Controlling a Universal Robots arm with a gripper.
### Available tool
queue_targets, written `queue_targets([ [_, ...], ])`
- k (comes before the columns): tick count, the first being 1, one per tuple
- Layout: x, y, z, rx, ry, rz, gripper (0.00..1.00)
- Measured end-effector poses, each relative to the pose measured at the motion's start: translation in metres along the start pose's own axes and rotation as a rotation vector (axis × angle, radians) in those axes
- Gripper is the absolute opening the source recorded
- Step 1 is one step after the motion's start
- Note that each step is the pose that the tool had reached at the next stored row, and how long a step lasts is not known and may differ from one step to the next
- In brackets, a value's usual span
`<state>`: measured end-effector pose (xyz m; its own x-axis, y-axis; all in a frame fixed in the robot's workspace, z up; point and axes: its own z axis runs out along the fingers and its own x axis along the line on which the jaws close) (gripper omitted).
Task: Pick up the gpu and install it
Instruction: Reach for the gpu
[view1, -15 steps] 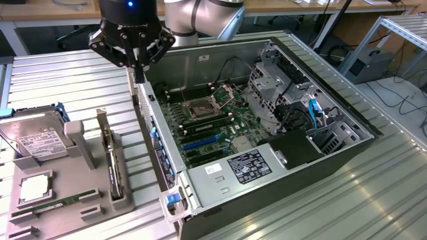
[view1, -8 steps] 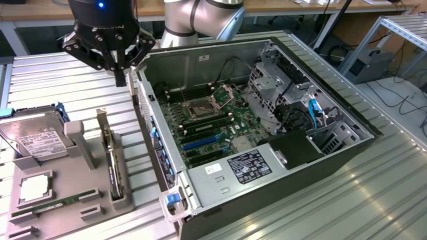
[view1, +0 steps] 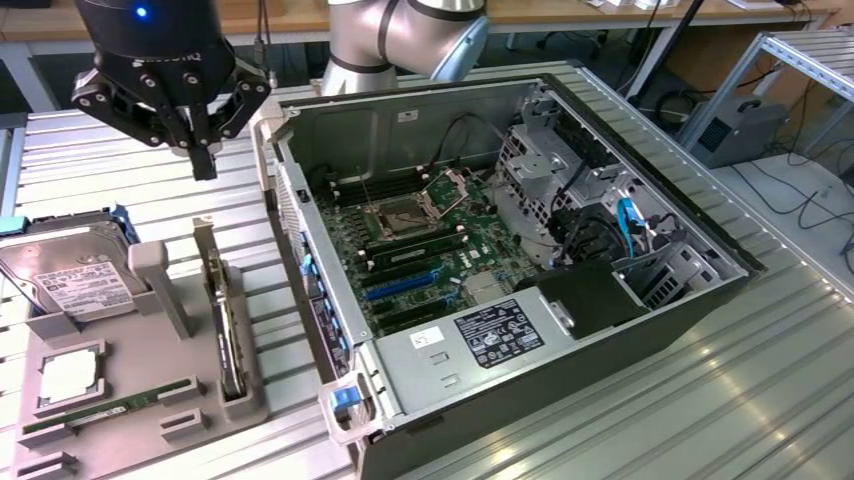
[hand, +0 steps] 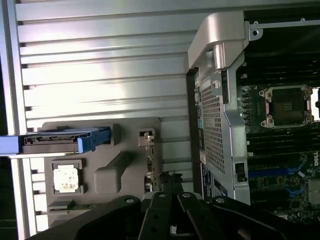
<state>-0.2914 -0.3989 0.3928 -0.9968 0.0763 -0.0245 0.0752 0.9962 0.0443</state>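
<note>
The gpu (view1: 220, 310) stands on its edge in a slot of the grey holder tray (view1: 147, 350), to the exterior view's left of the open computer case (view1: 507, 250). It is a thin dark card with a silvery end bracket. My gripper (view1: 203, 160) hangs in the air above the card's far end, shut, with nothing between its fingers. In the wrist view the gripper (hand: 172, 200) points toward the gpu (hand: 148, 165) on the tray (hand: 105, 135). Inside the case the motherboard (view1: 414, 250) shows a blue expansion slot (view1: 400, 288).
On the tray also lie a silver hard drive (view1: 67, 280) in a blue carrier, a square processor (view1: 67, 375) and a green memory stick (view1: 94, 410). The case's tall metal walls (hand: 220, 100) rise beside the tray. A ribbed metal table (view1: 747, 400) carries everything.
</note>
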Motion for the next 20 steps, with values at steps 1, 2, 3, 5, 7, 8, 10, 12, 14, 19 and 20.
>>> queue_targets([
  [1,0.001,-0.0001,-0.0001,0.0,0.0001,0.0,0.11],
  [2,0.002,-0.0001,0.0,0.0,0.0,0.0,0.11],
  [3,0.002,-0.0001,0.0,0.0,0.0,0.0,0.11],
  [5,0.003,-0.0002,0.0,0.0,0.0,0.0,0.11],
  [7,0.005,-0.0004,-0.0001,0.0,0.0,0.0,0.11],
  [8,0.006,-0.0005,-0.0002,0.0,0.0,0.0,0.11],
  [10,0.008,-0.0006,-0.0002,0.0,0.0,0.0,0.11],
  [12,0.01,-0.0007,-0.0002,-0.0001,0.0,0.0,0.11],
  [14,0.011,-0.0008,-0.0003,0.0,0.0001,0.0,0.11],
  [19,0.013,-0.0009,-0.0003,0.0,0.0,0.0,0.11],
  [20,0.013,-0.001,-0.0004,0.0,0.0,0.0,0.11],
])
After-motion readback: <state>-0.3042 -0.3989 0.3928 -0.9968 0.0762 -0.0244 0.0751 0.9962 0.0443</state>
